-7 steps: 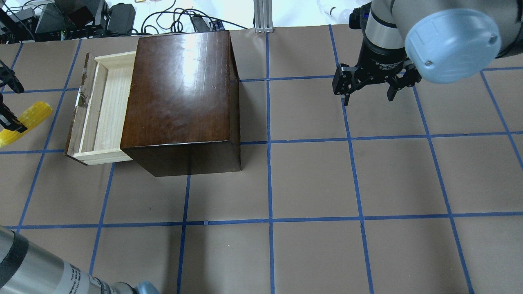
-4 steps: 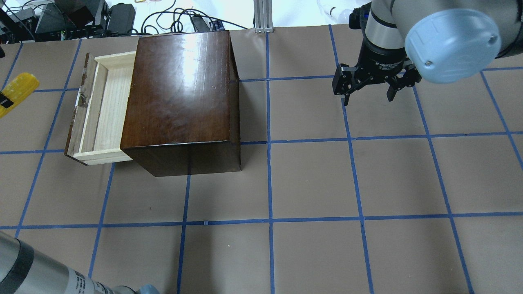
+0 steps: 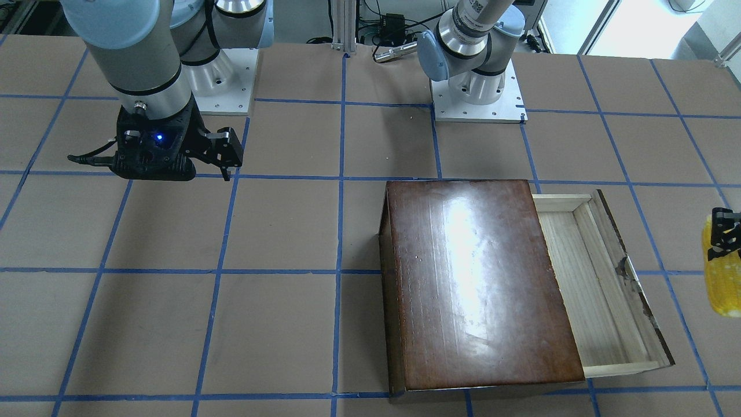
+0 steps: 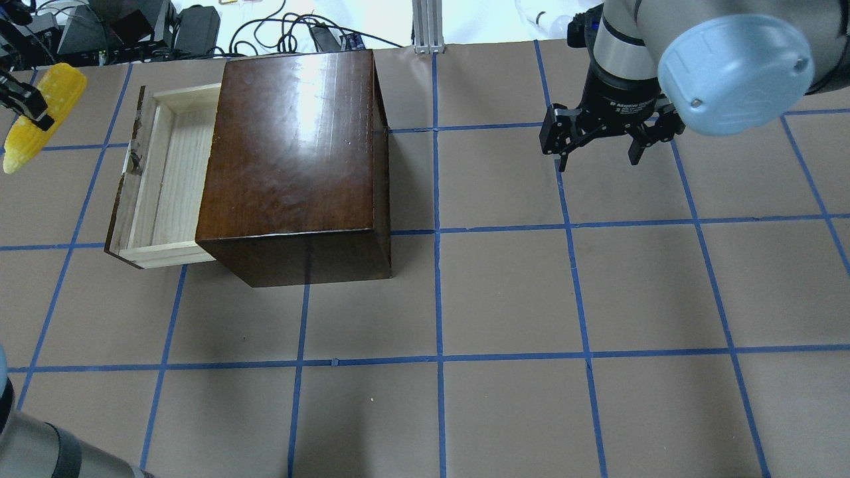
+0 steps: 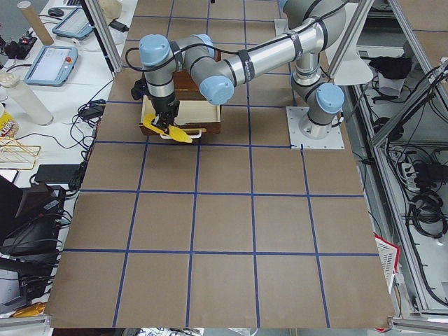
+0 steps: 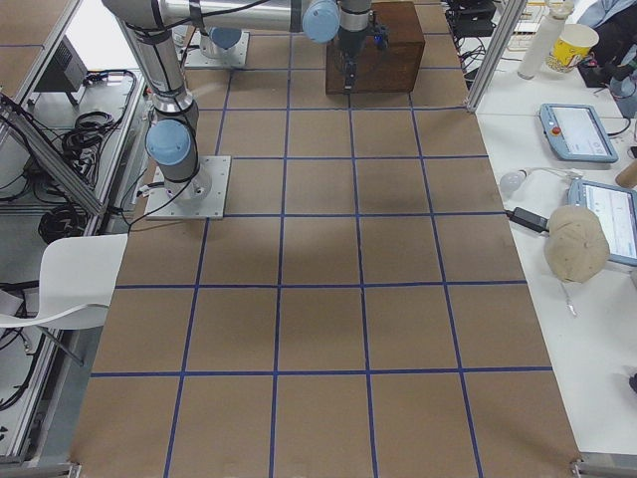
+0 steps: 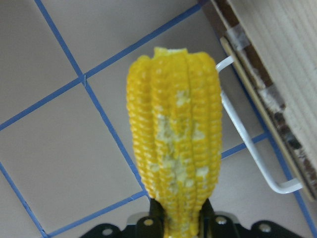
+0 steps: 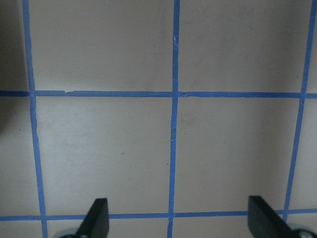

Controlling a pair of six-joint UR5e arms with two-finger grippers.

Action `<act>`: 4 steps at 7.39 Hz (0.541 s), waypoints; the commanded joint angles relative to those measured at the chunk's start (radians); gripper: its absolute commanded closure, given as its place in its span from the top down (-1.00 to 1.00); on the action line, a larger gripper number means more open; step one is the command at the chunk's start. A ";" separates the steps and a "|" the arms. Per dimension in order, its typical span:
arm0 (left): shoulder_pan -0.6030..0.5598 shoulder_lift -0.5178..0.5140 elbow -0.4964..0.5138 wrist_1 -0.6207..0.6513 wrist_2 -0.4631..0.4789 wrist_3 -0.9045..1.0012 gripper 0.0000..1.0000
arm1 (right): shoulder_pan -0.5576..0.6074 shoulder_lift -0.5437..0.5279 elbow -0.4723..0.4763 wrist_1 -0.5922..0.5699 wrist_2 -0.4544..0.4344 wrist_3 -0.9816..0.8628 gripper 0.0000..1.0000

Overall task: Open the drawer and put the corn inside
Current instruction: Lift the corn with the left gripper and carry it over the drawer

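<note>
The drawer [image 4: 163, 179] of pale wood stands pulled out from the dark-brown box [image 4: 292, 159], its chipped dark front panel [image 4: 126, 179] facing left; it also shows in the front view [image 3: 602, 289]. My left gripper [image 4: 26, 106] is shut on the yellow corn [image 4: 43, 116] and holds it in the air left of the drawer front. The corn fills the left wrist view [image 7: 173, 148], with the drawer's white handle [image 7: 247, 148] beside it. My right gripper [image 4: 597, 156] is open and empty over the far right of the table, apart from the box.
Cables and equipment [image 4: 99, 26] lie beyond the table's far edge behind the box. An aluminium post [image 4: 428, 23] stands at the back middle. Brown table paper with blue tape grid [image 4: 438, 358] stretches in front of and right of the box.
My left gripper has carried the corn upward and away toward the table's far edge, and slightly rightward toward the drawer. The right arm and the drawer have not moved.
</note>
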 commanded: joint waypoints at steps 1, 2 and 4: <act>-0.084 0.007 -0.003 -0.007 -0.007 -0.200 -1.00 | 0.000 0.001 0.000 0.000 0.000 0.000 1.00; -0.118 -0.003 -0.010 -0.008 -0.006 -0.306 -1.00 | 0.000 0.001 0.000 0.000 0.000 0.000 1.00; -0.164 -0.019 -0.015 -0.052 -0.017 -0.426 -1.00 | 0.000 0.001 0.000 0.000 0.000 0.000 1.00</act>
